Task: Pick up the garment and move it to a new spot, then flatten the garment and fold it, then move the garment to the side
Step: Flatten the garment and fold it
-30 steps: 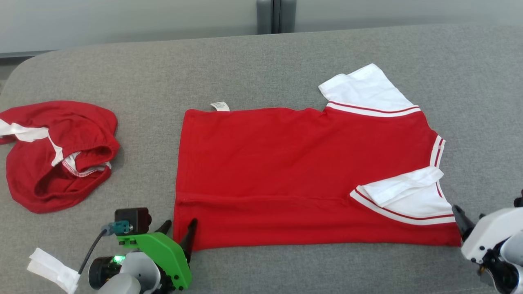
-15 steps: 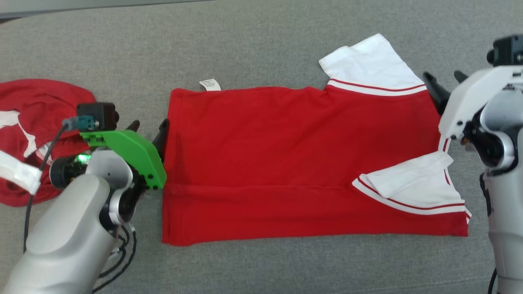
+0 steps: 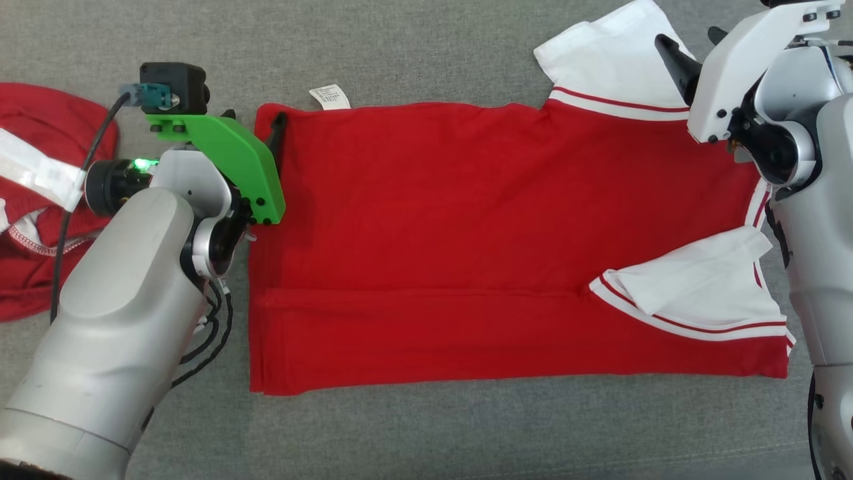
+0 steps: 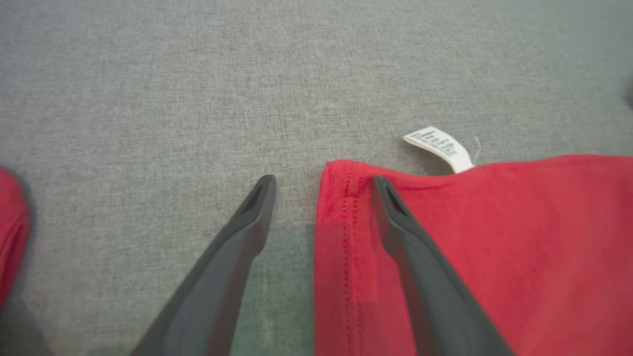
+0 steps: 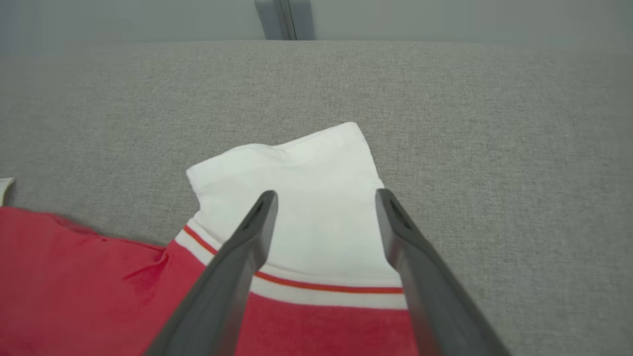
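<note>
The garment, a red shirt with white sleeves, lies spread flat on the grey padded surface. Its lower strip is folded over along the near edge. My left gripper is open at the shirt's far left corner. In the left wrist view that corner sits between the fingers of the left gripper, one finger over red cloth and the other over grey surface. My right gripper is open over the far white sleeve. The right wrist view has the right gripper straddling the white sleeve.
A second red garment lies crumpled at the left, behind my left arm. A white care label sticks out at the shirt's far edge. The near white sleeve is folded onto the shirt body. Bare grey surface lies all around.
The head camera has tilted down. Both grippers have gone from the shirt's near corners to its far edge: the left to the far left corner, the right to the far sleeve.
</note>
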Robot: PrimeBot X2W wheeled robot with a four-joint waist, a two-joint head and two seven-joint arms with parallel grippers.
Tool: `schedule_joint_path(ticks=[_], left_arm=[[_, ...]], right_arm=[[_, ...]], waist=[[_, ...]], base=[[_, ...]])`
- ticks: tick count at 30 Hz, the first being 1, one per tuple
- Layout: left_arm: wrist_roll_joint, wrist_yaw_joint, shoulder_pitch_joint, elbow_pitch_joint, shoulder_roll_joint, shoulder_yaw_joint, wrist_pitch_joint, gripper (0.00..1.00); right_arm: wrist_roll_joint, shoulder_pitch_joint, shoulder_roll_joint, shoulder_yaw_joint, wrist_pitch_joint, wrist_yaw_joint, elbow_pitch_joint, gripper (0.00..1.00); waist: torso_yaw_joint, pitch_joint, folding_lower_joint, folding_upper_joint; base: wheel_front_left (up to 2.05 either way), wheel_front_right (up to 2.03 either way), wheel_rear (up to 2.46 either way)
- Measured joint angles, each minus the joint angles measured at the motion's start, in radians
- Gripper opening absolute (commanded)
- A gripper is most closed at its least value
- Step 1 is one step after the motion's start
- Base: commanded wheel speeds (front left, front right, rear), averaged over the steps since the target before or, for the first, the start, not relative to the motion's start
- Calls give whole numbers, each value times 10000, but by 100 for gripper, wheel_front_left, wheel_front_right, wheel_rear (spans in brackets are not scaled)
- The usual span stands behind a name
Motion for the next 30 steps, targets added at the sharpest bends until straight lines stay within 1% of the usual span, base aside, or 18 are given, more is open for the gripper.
schedule_joint_path(ticks=[2,5,10,11,12,13,14,17,22,27,30], left_arm=[[79,-6,-148,251,-90,-59,-6,100],[81,-155,-259,479,-244,-113,-100,100],[397,-318,-605,744,-303,-451,-100,100],[449,-322,-677,782,-314,-535,-29,98],[472,-341,-739,794,-337,-606,13,50],[514,-376,-805,807,-355,-677,96,33],[520,-380,-847,807,-387,-717,155,0],[520,-412,-923,742,-550,-767,171,0],[537,-508,-1045,554,-819,-901,121,0],[550,-598,-1135,395,-1066,-949,-125,0],[546,-646,-1173,362,-1174,-959,-217,0]], right_arm=[[94,-84,-48,134,-102,-2,209,100],[253,-159,-123,186,-196,0,464,100],[322,-447,-495,314,-224,0,771,100],[272,-535,-573,383,-157,0,828,100],[255,-604,-627,424,-90,0,880,100],[211,-693,-708,485,-2,0,941,100],[159,-815,-773,489,8,0,1012,100],[23,-1279,-957,403,88,0,1283,100],[-460,-1993,-1083,157,190,0,1908,100],[-568,-2260,-1108,-59,489,0,2587,100],[-623,-2395,-1172,-21,558,-2,2704,100]], waist=[[21,132,0,0],[58,303,0,0],[135,576,0,0],[154,633,0,0],[170,680,0,0],[196,741,0,0],[228,799,0,0],[369,949,0,0],[720,1197,0,0],[1083,1433,-1,0],[1258,1553,-1,0]], base=[[0,0,0],[0,0,0],[0,0,0],[0,0,0],[0,0,0],[0,0,0],[0,0,0],[0,0,0],[0,0,0],[0,0,0],[0,0,0]])
